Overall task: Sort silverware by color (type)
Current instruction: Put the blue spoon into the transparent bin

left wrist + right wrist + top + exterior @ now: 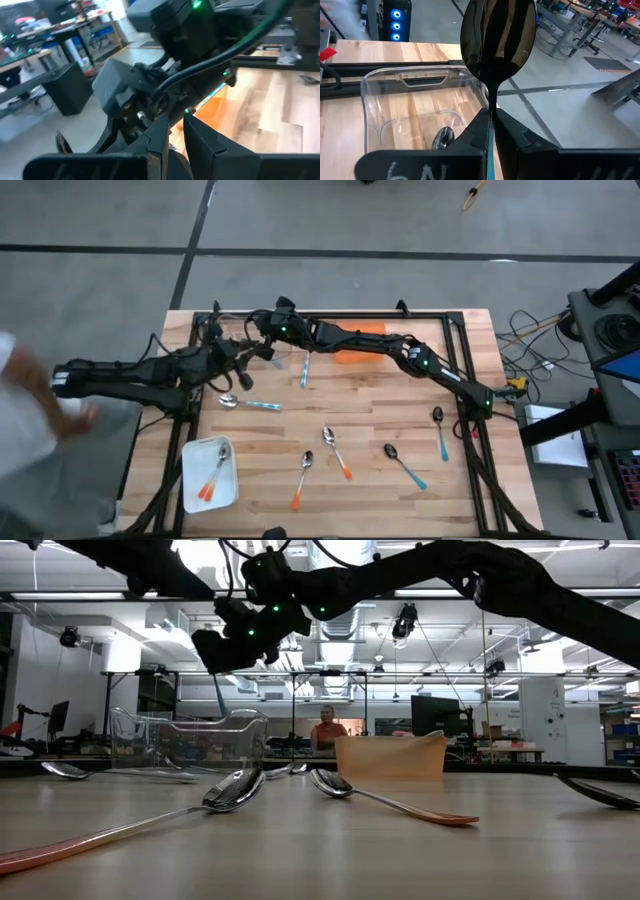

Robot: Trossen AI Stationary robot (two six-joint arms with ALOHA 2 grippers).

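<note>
Right jaws are clamped shut on a dark spoon, bowl sticking up just past the tips. Below and beyond them sits a clear bin with another spoon inside. Left jaws are nearly closed, nothing in them, right up against the right wrist. More spoons lie scattered on the tabletop; two are in a white tray.

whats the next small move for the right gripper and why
Probably hold still with the spoon, since the left gripper is moving right beside it. The right gripper is shut on a dark-bowled spoon, held above the bin, where another dark-bowled spoon already lies, so the types seem to match.
</note>
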